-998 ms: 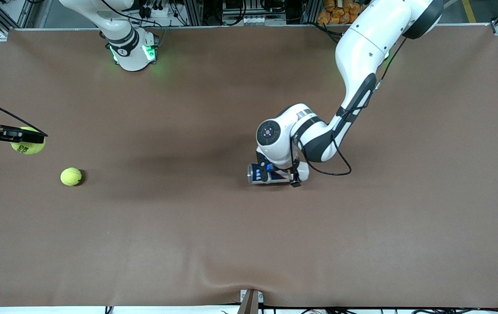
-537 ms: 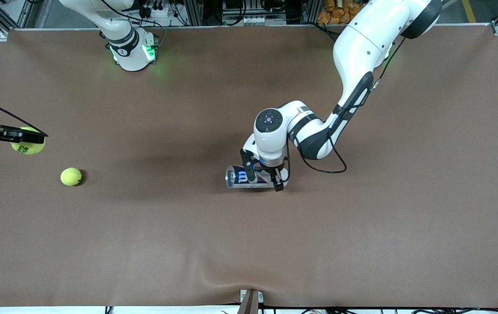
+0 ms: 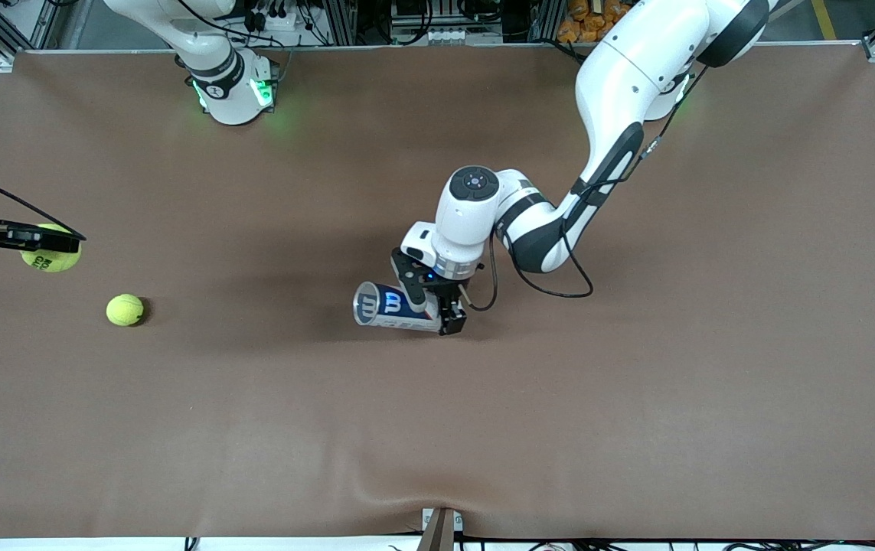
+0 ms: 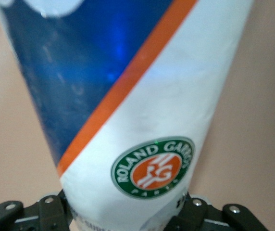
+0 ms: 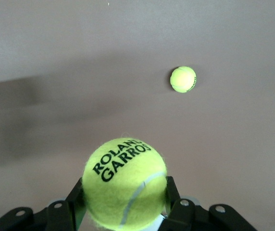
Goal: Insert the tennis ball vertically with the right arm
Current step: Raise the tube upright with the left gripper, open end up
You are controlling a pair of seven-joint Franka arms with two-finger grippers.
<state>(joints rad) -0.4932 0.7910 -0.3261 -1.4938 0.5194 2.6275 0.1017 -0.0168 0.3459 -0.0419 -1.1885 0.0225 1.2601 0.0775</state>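
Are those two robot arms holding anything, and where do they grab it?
Right gripper clamps a yellow-green tennis ball by its sides; left gripper holds the blue-white can around its body.

A: What does the right gripper (image 5: 123,211) have?

B: A ball (image 5: 124,182), yellow-green, clamped between its two fingers (image 5: 172,195). Black lettering on it reads "ROLAND GARROS," though the last letter curves out of sight, so I'm partly guessing.

A: Anything else?

B: A second ball (image 5: 183,79) lies on the brown table (image 5: 56,57), well apart from the held one. A broad soft shadow crosses the table surface.
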